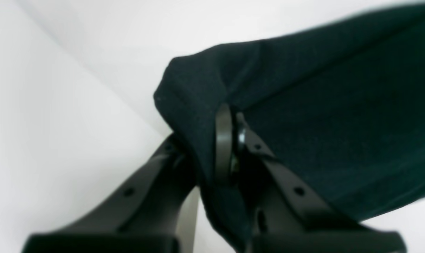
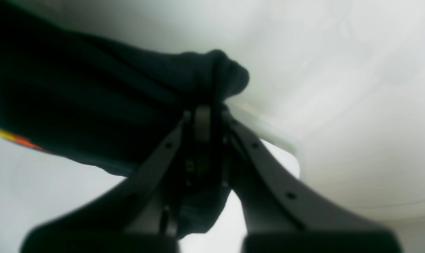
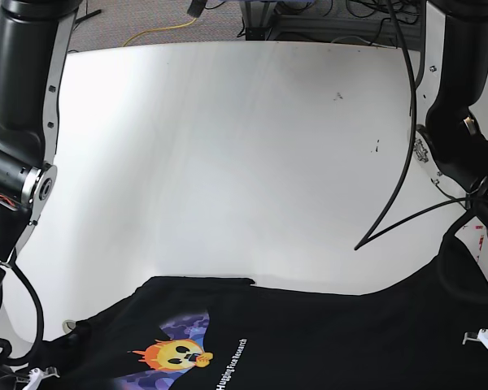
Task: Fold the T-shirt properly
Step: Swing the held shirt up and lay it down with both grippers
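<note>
Two claws share the work, and the biggest thing between them is the T-shirt (image 3: 309, 341), spread black across the near edge of the white table (image 3: 244, 146) and stretching from one claw toward the other. We read that wide hold as a way to keep the cloth taut and lifted, so a fold can be carried over without the fabric bunching; that is our judgement, not something shown. Its chest graphic (image 3: 175, 355) lies face up nearer our left claw than our right, with the line of white text (image 3: 230, 363) just beside it. Next in size are the arms, rising on either side well behind the cloth. Our left gripper (image 1: 230, 147) is pressed together on a bunched corner of the shirt, the cloth wrapping over its tips and running away up and to one side of it in a straight, tense sheet. Our right gripper (image 2: 207, 123) is likewise pinching a gathered knob of fabric that pokes just above its tips, while the rest hangs off to the other side, a sliver of the orange-yellow print showing at the far low edge. Both grips sit at the edge, probably so the body hangs free.
</note>
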{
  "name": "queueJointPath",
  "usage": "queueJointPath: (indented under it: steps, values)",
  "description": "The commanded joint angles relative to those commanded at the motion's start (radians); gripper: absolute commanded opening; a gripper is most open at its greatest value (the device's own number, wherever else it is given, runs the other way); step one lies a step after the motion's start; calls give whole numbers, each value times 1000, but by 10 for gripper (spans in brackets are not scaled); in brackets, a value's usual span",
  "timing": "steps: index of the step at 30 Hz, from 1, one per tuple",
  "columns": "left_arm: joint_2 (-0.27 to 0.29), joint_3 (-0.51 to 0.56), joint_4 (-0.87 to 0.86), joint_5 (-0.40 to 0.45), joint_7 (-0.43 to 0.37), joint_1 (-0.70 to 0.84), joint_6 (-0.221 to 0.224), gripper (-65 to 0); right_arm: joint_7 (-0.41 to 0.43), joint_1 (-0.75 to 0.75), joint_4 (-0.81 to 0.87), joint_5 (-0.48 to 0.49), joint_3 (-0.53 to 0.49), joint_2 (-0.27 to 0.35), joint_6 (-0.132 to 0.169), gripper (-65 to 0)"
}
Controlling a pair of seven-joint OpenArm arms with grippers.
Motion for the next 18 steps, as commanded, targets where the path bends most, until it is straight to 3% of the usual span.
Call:
queueJointPath:
  steps: [5,15,18]
  values:
    - [-51,40,41,-2,0,78,0,-650,-9,-138,77,0,35,9,0,-650]
    - [-49,115,181,-3,0,385,0,-650,-23,-523,279,2,160,-2,0,-650]
    - [-48,114,198,-38,0,496,0,-650,-23,-620,310,2,184,-5,0,-650]
